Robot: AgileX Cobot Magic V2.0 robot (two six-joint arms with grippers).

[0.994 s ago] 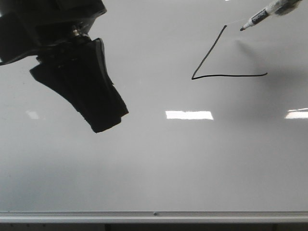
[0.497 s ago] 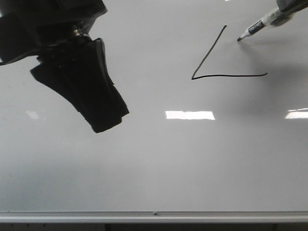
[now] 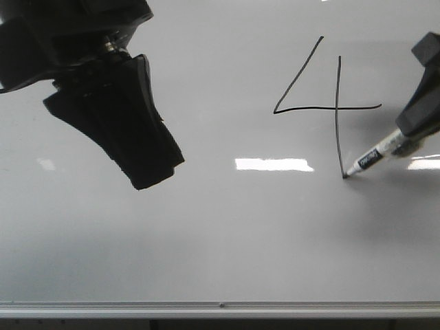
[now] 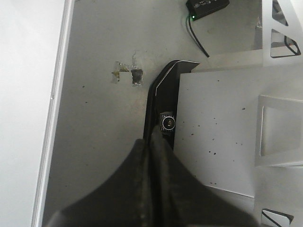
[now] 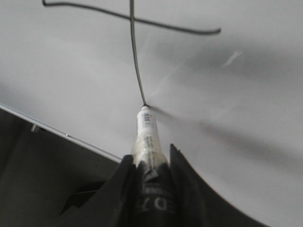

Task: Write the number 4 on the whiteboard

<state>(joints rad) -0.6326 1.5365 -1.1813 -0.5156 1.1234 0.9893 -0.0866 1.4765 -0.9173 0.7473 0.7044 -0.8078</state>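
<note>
A thin black hand-drawn number 4 [image 3: 323, 103] sits in the upper right part of the large glossy white-grey whiteboard [image 3: 227, 234], which fills the front view down to a silver metal edge strip [image 3: 220, 309] along its bottom. The figure is open at the top: a slanted stroke falls leftward to meet a horizontal crossbar, and a long vertical stroke crosses that bar and runs well below it.

My right gripper [image 5: 149, 182] is clamped on a white-barrelled marker with a black tip [image 3: 371, 159], its two dark fingers pressed against either side of the barrel. The marker is tilted, tip down and to the left in the front view, and the tip touches the board right at the lower end of the vertical stroke. In the right wrist view the line runs straight up from the tip to cross the bar [image 5: 132, 19].

My left gripper [image 3: 155, 175] hangs in front of the board's upper left, well apart from the writing. Its black fingers are pressed together with nothing between them, as the left wrist view [image 4: 151, 146] shows. Two bright rectangular reflections [image 3: 273, 164] lie on the board below the crossbar.
</note>
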